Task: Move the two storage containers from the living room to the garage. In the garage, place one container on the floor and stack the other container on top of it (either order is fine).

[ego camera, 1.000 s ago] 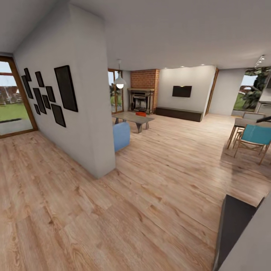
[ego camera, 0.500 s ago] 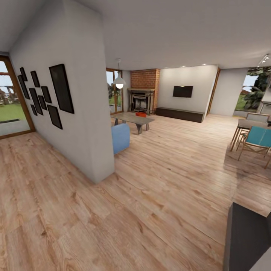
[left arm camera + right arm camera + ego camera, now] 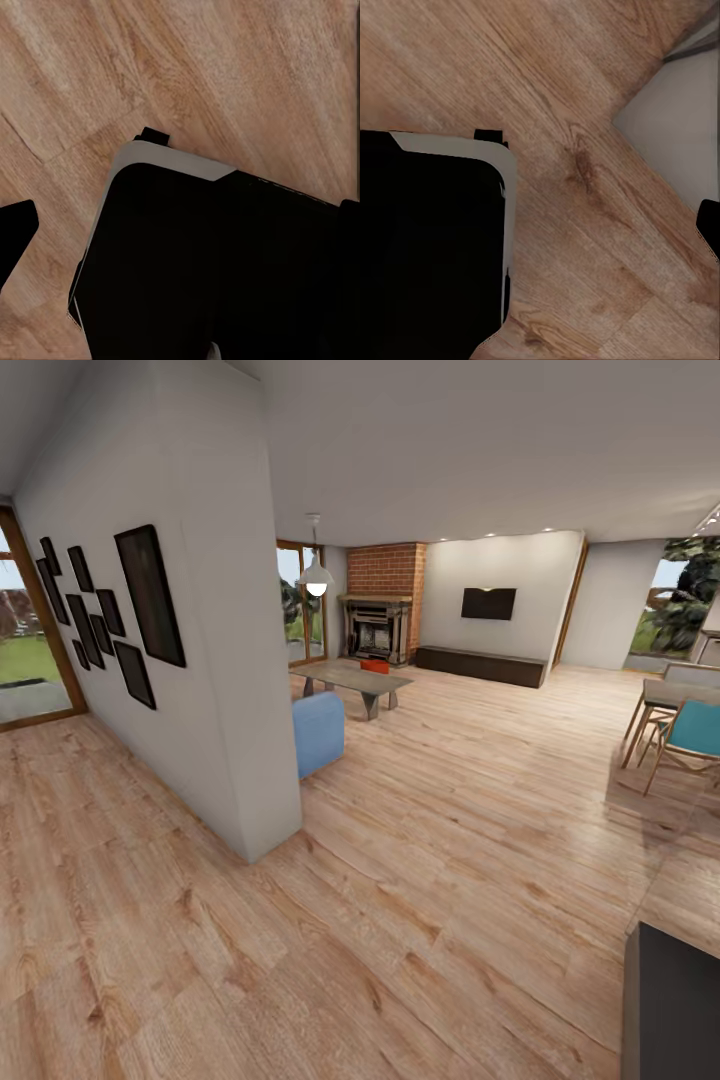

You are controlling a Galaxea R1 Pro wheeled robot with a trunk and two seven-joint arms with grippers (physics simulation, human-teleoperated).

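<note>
An orange-red storage container (image 3: 375, 666) sits behind the grey coffee table (image 3: 352, 680), before the brick fireplace (image 3: 378, 622). Light wood-plank floor (image 3: 420, 840) spreads throughout the living room; white partition wall (image 3: 215, 620) carries dark frames. No readable writing. Gripper openings cannot be told.

The white wall (image 3: 215, 660) hides most of the blue sofa (image 3: 318, 732). A red bin (image 3: 375, 666) far off by the table (image 3: 352, 679) is too small to see well. The blue chair (image 3: 695, 732) is cut off.
</note>
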